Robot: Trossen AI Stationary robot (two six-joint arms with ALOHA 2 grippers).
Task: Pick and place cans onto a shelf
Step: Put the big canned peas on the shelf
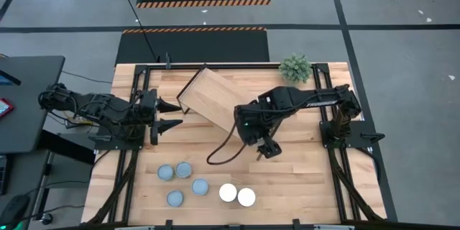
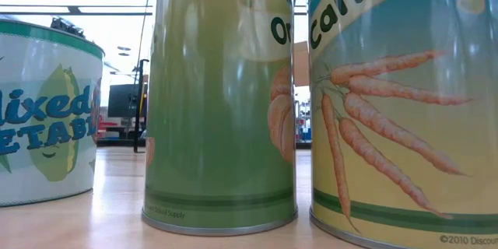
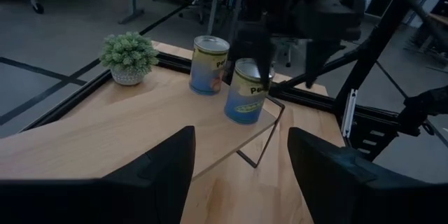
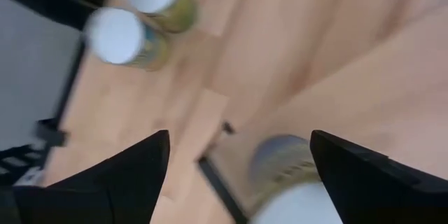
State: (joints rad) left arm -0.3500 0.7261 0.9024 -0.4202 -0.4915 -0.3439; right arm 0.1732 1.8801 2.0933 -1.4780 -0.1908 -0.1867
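Note:
The shelf [image 1: 208, 95] is a light wood board on a black frame at mid-table. Two cans stand on it: both upright [image 3: 208, 64], one of them [image 3: 246, 94] by the board's near corner. My right gripper [image 3: 276, 45] hangs above the can by that corner, open, with one finger by its top and the other well off to the side. Several blue-grey-topped cans [image 1: 184, 169] and two white-topped cans [image 1: 237, 195] stand on the table near its front edge. My left gripper [image 1: 171, 113] waits open to the left of the shelf, holding nothing. My right gripper comes at that can's top [image 3: 253, 68] from above, slanting down toward the table's near side, one finger [image 4: 129, 178] by it and the other well off to the side. The blurred wrist view does not show whether either finger touches the can. The can's base rests on the shelf.
A small potted plant [image 1: 295, 67] stands at the table's far right. Black frame rails [image 1: 140, 108] run along both sides of the table. In the low view three cans [image 2: 222, 101] fill the picture. Bare wood lies between the shelf and the front cans.

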